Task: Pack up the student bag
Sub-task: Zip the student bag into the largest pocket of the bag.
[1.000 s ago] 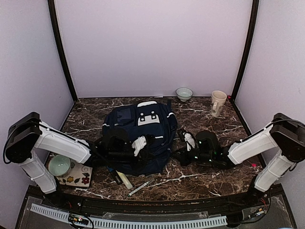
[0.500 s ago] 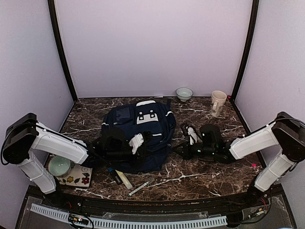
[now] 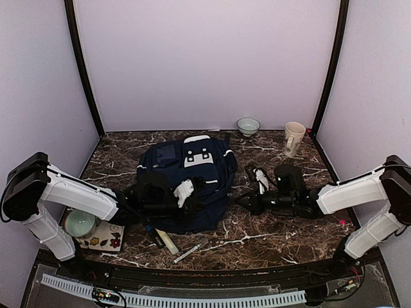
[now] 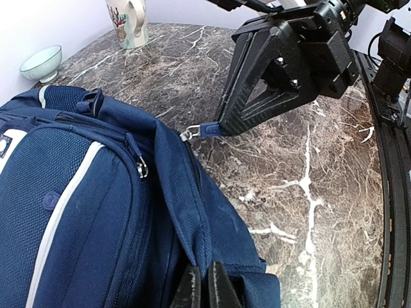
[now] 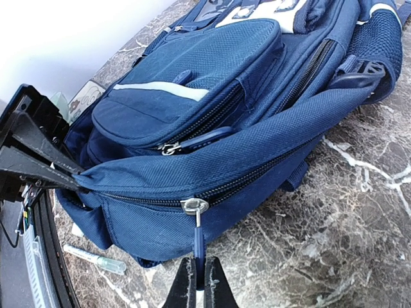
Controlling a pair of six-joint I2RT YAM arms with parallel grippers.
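Note:
The student bag [image 3: 192, 170], navy with white stripes and a white patch, lies flat at the middle of the table. My left gripper [image 4: 205, 276] is shut on a fold of the bag's fabric beside the main opening, at the bag's near right side. My right gripper [image 5: 199, 273] is shut on the blue zipper pull [image 5: 199, 247], which hangs from the metal slider [image 5: 194, 206] on the main zipper. In the left wrist view the right gripper [image 4: 221, 128] holds that pull [image 4: 207, 130] at the bag's right edge. The front pocket [image 5: 192, 70] is zipped.
A pale bowl [image 3: 248, 125] and a cream mug [image 3: 294, 138] stand at the back right. A green bowl [image 3: 81, 222] rests by a floral card [image 3: 106, 239] at the near left. A pen [image 3: 190, 251], a tube [image 3: 168, 242] and a dark marker [image 3: 153, 236] lie before the bag.
My right arm has drawn back to the right with the zipper pull still gripped. The bag has shifted slightly left and toward the back. The left gripper has moved a little with it.

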